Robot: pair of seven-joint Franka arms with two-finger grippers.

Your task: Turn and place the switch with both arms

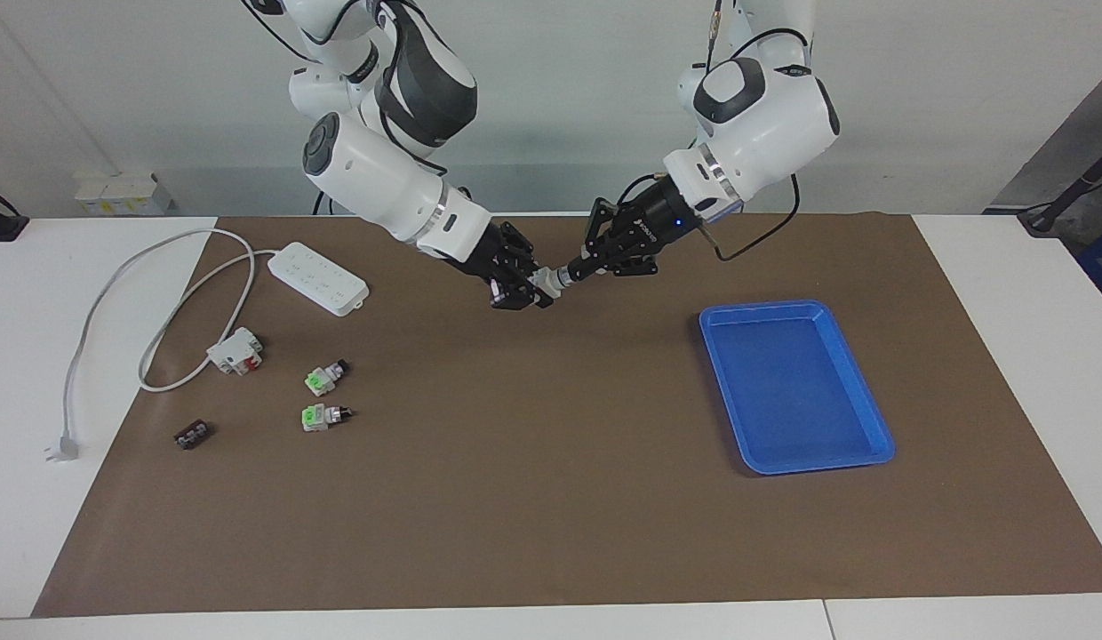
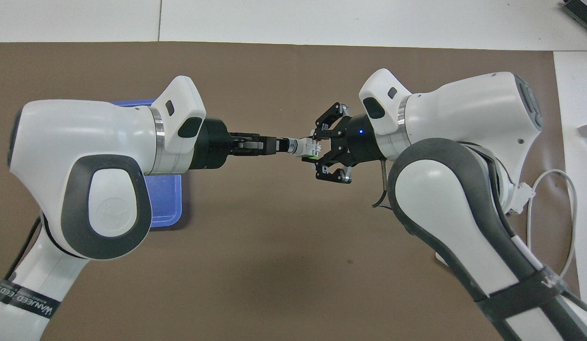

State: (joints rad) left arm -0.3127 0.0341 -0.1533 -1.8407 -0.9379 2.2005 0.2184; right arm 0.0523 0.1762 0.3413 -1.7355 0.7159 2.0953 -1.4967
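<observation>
The switch (image 1: 547, 282) has a white body and a silver-and-black knob, and hangs in the air between both grippers over the middle of the brown mat. My right gripper (image 1: 533, 286) is shut on its white body. My left gripper (image 1: 570, 272) is shut on its knob. In the overhead view the switch (image 2: 304, 147) lies level between the left gripper (image 2: 274, 145) and the right gripper (image 2: 315, 149). A small green spot shows on its body there. No orange end shows.
A blue tray (image 1: 871, 427) lies toward the left arm's end, partly under the left arm in the overhead view (image 2: 165, 208). Toward the right arm's end lie a white power strip (image 1: 318, 278) with cable, a white-and-red block (image 1: 235, 349), two green-ended switches (image 1: 326, 376) (image 1: 324, 414) and a small dark part (image 1: 193, 435).
</observation>
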